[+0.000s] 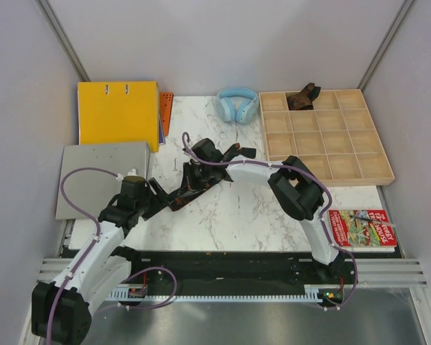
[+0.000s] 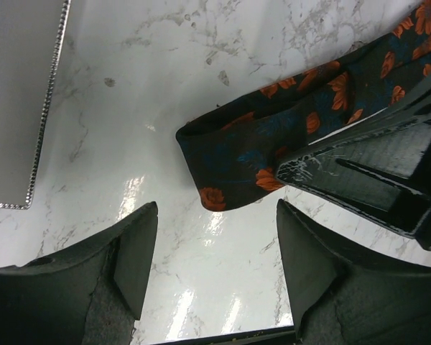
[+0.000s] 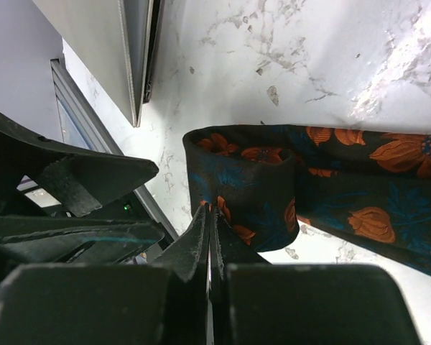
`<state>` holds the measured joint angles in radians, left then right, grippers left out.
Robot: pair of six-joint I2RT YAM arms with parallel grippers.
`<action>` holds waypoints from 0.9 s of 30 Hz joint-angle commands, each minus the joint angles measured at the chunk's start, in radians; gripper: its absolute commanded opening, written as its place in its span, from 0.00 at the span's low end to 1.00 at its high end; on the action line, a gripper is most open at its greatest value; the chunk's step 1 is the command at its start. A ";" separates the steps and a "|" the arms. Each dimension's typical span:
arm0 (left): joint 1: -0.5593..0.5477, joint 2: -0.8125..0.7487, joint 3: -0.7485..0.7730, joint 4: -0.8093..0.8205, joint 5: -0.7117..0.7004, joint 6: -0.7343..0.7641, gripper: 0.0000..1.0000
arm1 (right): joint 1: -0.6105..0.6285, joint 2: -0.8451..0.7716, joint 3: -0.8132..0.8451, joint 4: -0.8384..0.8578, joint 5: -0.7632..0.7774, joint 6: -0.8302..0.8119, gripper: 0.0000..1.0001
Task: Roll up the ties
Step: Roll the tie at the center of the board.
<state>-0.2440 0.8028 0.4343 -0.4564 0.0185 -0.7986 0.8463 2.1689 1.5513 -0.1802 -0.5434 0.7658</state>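
On the white marble table [image 1: 258, 215], near its middle, a long black tie [image 2: 248, 154] with orange flowers. Laid out flat, with the end nearest the arms folded back over itself into a little loop. The rest stretched away across the table.

Right gripper [image 3: 209, 215]: two fingers squeezed tight together, no gap at all. Tips down on the folded end of the black tie, touching the cloth. Cloth caught between them or not: cannot tell.

Left gripper [image 2: 215, 266]: fingers wide apart, with nothing between them but bare table. Hanging just beside the folded end, not touching it. Very close to the right gripper, the two almost nose to nose.

Well apart, at the back right, a wooden tray [image 1: 345, 169] with many little boxes. In one box of its back row, a brown tie [image 1: 302, 97], bunched up small and poking over the rim.

Beside the tray, blue headphones [image 1: 237, 104]. At the back left, a yellow folder [image 1: 118, 111], and in front of it a grey board [image 1: 100, 180]. At the front right, a colourful book [image 1: 363, 228].
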 commanded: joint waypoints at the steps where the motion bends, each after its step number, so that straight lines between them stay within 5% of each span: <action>1: -0.014 0.027 -0.017 0.108 0.028 -0.027 0.73 | -0.018 0.023 -0.030 0.051 -0.026 -0.006 0.00; 27: -0.133 0.314 -0.019 0.334 -0.130 -0.103 0.76 | -0.081 0.101 -0.123 0.157 -0.101 -0.005 0.00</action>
<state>-0.3691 1.0874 0.4118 -0.1978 -0.0669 -0.8558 0.7734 2.2234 1.4590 -0.0254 -0.6762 0.7780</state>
